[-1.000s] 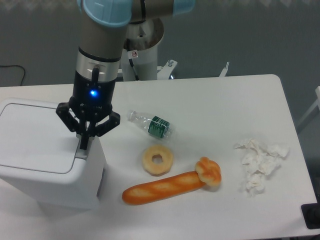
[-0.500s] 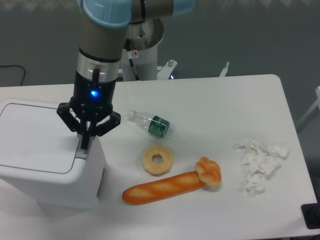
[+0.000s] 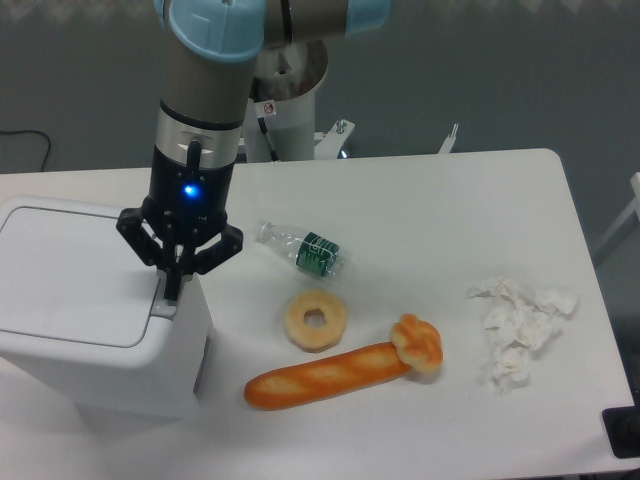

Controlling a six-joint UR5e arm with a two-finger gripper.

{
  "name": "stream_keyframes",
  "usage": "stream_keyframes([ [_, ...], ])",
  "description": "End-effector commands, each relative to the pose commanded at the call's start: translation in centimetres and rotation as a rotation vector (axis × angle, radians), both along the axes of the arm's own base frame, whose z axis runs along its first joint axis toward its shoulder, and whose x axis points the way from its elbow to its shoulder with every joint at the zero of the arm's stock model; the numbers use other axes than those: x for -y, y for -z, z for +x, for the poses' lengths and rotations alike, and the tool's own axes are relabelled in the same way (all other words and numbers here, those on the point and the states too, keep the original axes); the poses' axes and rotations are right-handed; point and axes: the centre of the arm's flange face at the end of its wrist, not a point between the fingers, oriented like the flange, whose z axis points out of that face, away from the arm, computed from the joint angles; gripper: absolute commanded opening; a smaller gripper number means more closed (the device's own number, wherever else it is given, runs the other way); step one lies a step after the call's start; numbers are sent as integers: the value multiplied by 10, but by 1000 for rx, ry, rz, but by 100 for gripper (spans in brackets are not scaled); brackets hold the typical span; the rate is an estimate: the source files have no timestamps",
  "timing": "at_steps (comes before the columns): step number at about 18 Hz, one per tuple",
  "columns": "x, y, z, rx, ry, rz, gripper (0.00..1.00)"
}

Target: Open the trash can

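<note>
The trash can [image 3: 80, 300] is a large white boxy bin at the left of the table, with its flat lid down. Its grey push button [image 3: 163, 307] lies at the right edge of the top. My gripper [image 3: 172, 290] points down at a slant with its fingers shut together. The fingertips rest on or just above the button. The gripper holds nothing.
A clear plastic bottle with a green label [image 3: 303, 249] lies right of the gripper. A ring-shaped bun [image 3: 316, 320], a long baguette [image 3: 325, 376] and a knotted roll [image 3: 418, 343] lie at the middle front. Crumpled white tissue [image 3: 520, 325] is at the right.
The gripper has shifted very slightly to the right and down at the button. The lid stays closed.
</note>
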Motion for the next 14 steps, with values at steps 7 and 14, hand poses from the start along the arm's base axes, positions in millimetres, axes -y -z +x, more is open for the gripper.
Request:
stream_keyframes([
  [7, 3, -3, -2, -1, -4, 5, 3],
  [14, 15, -20, -26, -25, -36, 35, 46],
])
